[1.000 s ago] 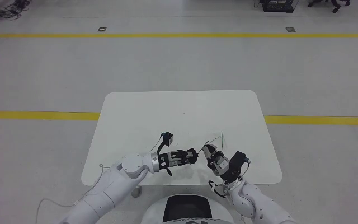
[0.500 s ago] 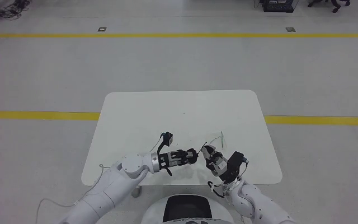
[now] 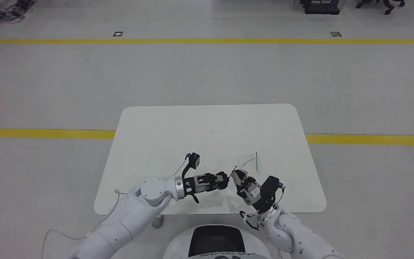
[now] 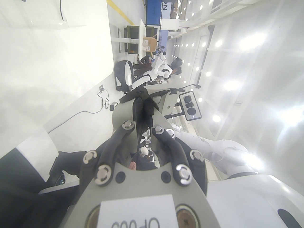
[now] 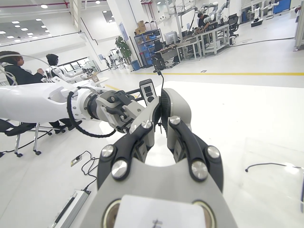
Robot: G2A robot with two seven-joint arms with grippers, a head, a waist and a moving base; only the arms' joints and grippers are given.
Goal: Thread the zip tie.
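Zip tie (image 5: 163, 83), thin and black, stands nearly upright between the pads of the right gripper (image 5: 162, 99), which is closed on it. The head of the tie is on top, and the short lower end hangs free under the pads. The left gripper (image 4: 142, 106) points in from the left, its tips just beside the right one, and both are above the near part of the white table (image 3: 194, 129). Its fingers are pressed together, with something dark at the tips that I cannot identify. A finger of the right gripper hides the place where the two meet. A little farther and to the right, a clear plastic tray (image 5: 266, 148) lies on the table with two other black ties (image 4: 61, 1) in it, apart from both grippers.
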